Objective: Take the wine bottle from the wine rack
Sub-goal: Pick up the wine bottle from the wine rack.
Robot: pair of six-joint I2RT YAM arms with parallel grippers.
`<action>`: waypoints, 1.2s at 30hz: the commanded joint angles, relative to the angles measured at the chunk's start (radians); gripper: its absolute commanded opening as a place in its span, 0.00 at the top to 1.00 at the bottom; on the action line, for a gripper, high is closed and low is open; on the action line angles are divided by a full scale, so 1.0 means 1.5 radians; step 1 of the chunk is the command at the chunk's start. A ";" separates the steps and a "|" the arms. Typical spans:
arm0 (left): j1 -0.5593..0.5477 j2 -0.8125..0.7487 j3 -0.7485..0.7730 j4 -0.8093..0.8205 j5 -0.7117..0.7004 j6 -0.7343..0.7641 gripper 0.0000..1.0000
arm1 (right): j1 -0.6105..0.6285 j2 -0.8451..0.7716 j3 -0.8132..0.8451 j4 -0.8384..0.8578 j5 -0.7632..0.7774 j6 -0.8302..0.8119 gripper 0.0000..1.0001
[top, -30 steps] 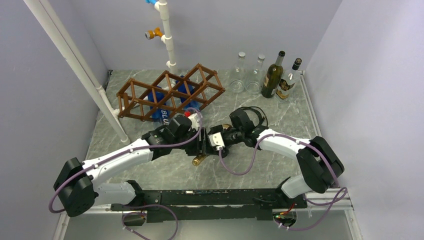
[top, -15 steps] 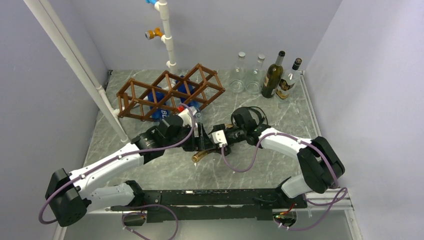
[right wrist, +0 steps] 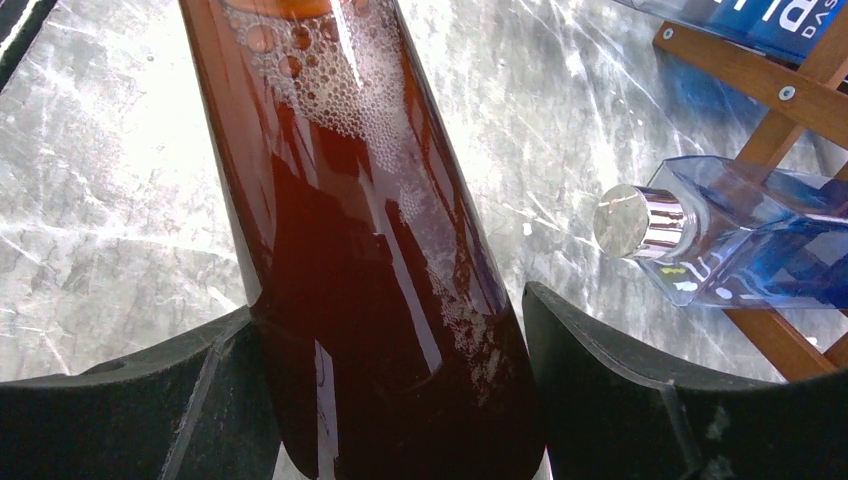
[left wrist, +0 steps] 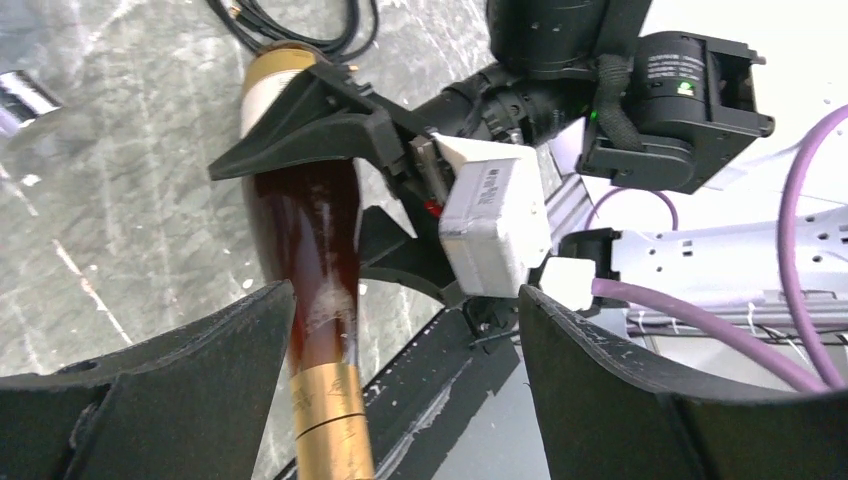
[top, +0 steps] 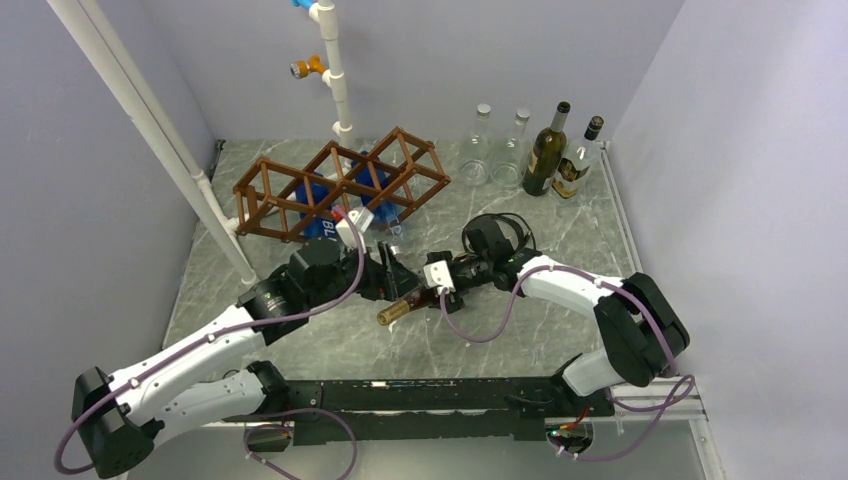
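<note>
The dark brown glass wine bottle with a gold-foiled neck (top: 408,304) is clamped at its body by the right gripper (right wrist: 390,400) and held low over the grey marbled table (top: 350,345), well apart from the brown wooden lattice wine rack (top: 340,185). The left gripper (left wrist: 400,390) is spread wide beside the neck, with nothing gripped. Removal is judged essentially done, and a gentle set-down is called for next.

wine bottle (right wrist: 360,250) ends cropped, blue bottle (right wrist: 760,240) clipped
</note>
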 commanded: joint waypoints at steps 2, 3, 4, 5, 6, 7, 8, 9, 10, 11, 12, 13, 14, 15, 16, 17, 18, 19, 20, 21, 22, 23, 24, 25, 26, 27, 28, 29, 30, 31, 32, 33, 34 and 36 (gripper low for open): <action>-0.003 -0.071 -0.057 0.044 -0.092 0.020 0.13 | -0.011 -0.001 0.019 0.018 -0.054 0.030 0.86; -0.003 -0.092 -0.072 0.050 -0.108 0.015 0.12 | -0.011 0.000 0.019 0.020 -0.054 0.033 0.86; -0.003 -0.115 -0.089 0.062 -0.128 0.009 0.12 | -0.013 0.001 0.019 0.022 -0.056 0.038 0.87; -0.003 -0.139 -0.110 0.080 -0.145 0.002 0.12 | -0.013 0.001 0.020 0.023 -0.057 0.043 0.87; -0.002 -0.166 -0.133 0.094 -0.159 -0.005 0.11 | -0.014 0.003 0.020 0.026 -0.059 0.049 0.87; -0.003 -0.190 -0.162 0.135 -0.176 -0.011 0.11 | -0.015 0.004 0.022 0.029 -0.060 0.055 0.87; -0.003 -0.217 -0.183 0.160 -0.184 -0.013 0.11 | -0.015 0.005 0.022 0.031 -0.061 0.059 0.87; -0.003 -0.238 -0.200 0.183 -0.190 -0.011 0.11 | -0.015 0.006 0.023 0.034 -0.062 0.066 0.87; -0.004 -0.259 -0.213 0.200 -0.194 -0.007 0.10 | -0.015 0.007 0.024 0.036 -0.062 0.072 0.87; -0.004 -0.275 -0.222 0.213 -0.195 0.005 0.09 | -0.015 0.008 0.025 0.040 -0.064 0.080 0.88; -0.003 -0.289 -0.229 0.224 -0.194 0.016 0.08 | -0.016 0.009 0.026 0.042 -0.065 0.087 0.88; -0.004 -0.304 -0.235 0.231 -0.191 0.031 0.07 | -0.017 0.010 0.028 0.045 -0.067 0.096 0.88; -0.004 -0.313 -0.242 0.239 -0.187 0.048 0.06 | -0.019 0.012 0.029 0.049 -0.069 0.106 0.88; -0.003 -0.321 -0.250 0.247 -0.184 0.068 0.05 | -0.021 0.013 0.030 0.054 -0.072 0.115 0.88; -0.004 -0.330 -0.260 0.257 -0.180 0.086 0.04 | -0.023 0.013 0.031 0.058 -0.075 0.125 0.89; -0.003 -0.340 -0.275 0.276 -0.173 0.107 0.04 | -0.026 0.014 0.032 0.061 -0.079 0.135 0.89; -0.004 -0.350 -0.290 0.299 -0.164 0.128 0.04 | -0.029 0.015 0.034 0.066 -0.082 0.147 0.89; -0.003 -0.360 -0.304 0.319 -0.156 0.144 0.03 | -0.031 0.014 0.034 0.069 -0.085 0.152 0.89; -0.004 -0.368 -0.317 0.339 -0.152 0.159 0.03 | -0.035 0.013 0.033 0.070 -0.089 0.161 0.89; -0.004 -0.375 -0.329 0.359 -0.148 0.176 0.03 | -0.037 0.012 0.034 0.079 -0.093 0.174 0.89; -0.004 -0.380 -0.338 0.383 -0.144 0.189 0.02 | -0.040 0.012 0.033 0.090 -0.098 0.185 0.89; -0.004 -0.383 -0.348 0.399 -0.136 0.200 0.02 | -0.043 0.012 0.033 0.094 -0.102 0.194 0.89; -0.004 -0.383 -0.357 0.414 -0.132 0.209 0.02 | -0.046 0.013 0.033 0.099 -0.107 0.204 0.89; -0.004 -0.381 -0.362 0.424 -0.129 0.215 0.02 | -0.049 0.015 0.034 0.105 -0.111 0.213 0.89; -0.004 -0.376 -0.366 0.433 -0.126 0.218 0.02 | -0.052 0.015 0.033 0.110 -0.114 0.222 0.89; -0.003 -0.369 -0.369 0.444 -0.123 0.222 0.02 | -0.055 0.015 0.034 0.115 -0.117 0.230 0.89; -0.003 -0.361 -0.373 0.459 -0.120 0.223 0.02 | -0.057 0.016 0.034 0.120 -0.120 0.237 0.89; -0.004 -0.351 -0.379 0.477 -0.114 0.223 0.02 | -0.060 0.015 0.032 0.123 -0.123 0.244 0.89; -0.004 -0.341 -0.384 0.500 -0.109 0.222 0.02 | -0.062 0.016 0.033 0.128 -0.126 0.252 0.89; -0.003 -0.327 -0.387 0.523 -0.107 0.221 0.02 | -0.065 0.016 0.032 0.133 -0.128 0.259 0.89; -0.004 -0.314 -0.390 0.543 -0.102 0.221 0.02 | -0.067 0.017 0.031 0.138 -0.131 0.267 0.89; -0.004 -0.299 -0.391 0.561 -0.093 0.223 0.02 | -0.070 0.017 0.030 0.145 -0.135 0.276 0.89; -0.004 -0.277 -0.391 0.578 -0.084 0.225 0.02 | -0.073 0.018 0.029 0.151 -0.138 0.286 0.90; -0.003 -0.246 -0.391 0.612 -0.072 0.229 0.02 | -0.078 0.019 0.027 0.163 -0.144 0.303 0.90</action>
